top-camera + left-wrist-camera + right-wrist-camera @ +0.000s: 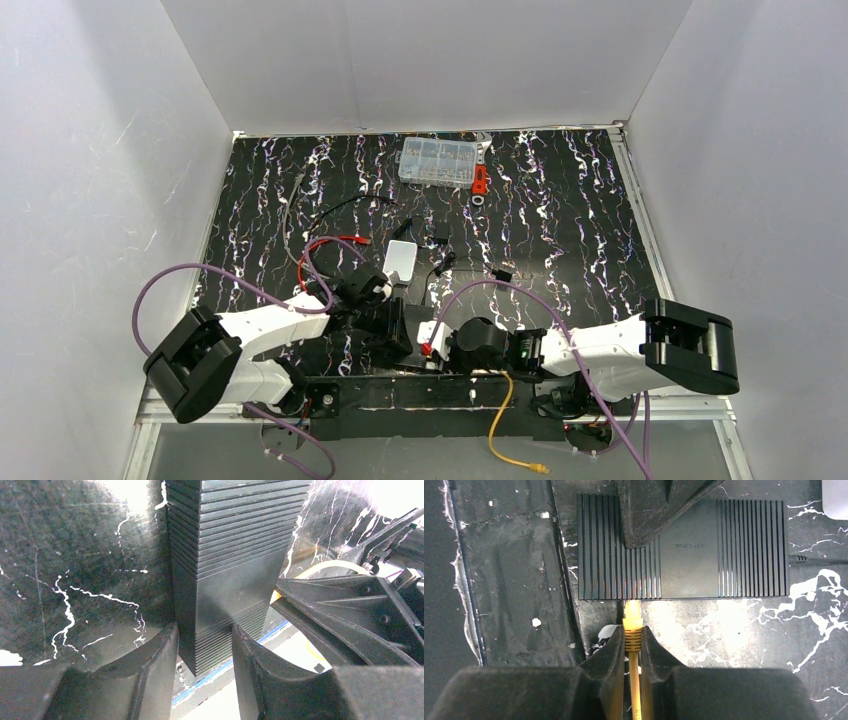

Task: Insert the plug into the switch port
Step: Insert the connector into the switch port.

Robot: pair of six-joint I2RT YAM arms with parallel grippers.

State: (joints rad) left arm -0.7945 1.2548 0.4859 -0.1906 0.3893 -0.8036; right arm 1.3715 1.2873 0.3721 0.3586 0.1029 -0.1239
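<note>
Black ribbed switch (694, 545), plug (632, 612) at edge — right hand (632, 636) pinching

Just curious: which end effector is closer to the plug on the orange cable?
Right. The right end effector pinches the orange cable just behind the plug; the left end effector holds the network switch, beyond the plug.
</note>
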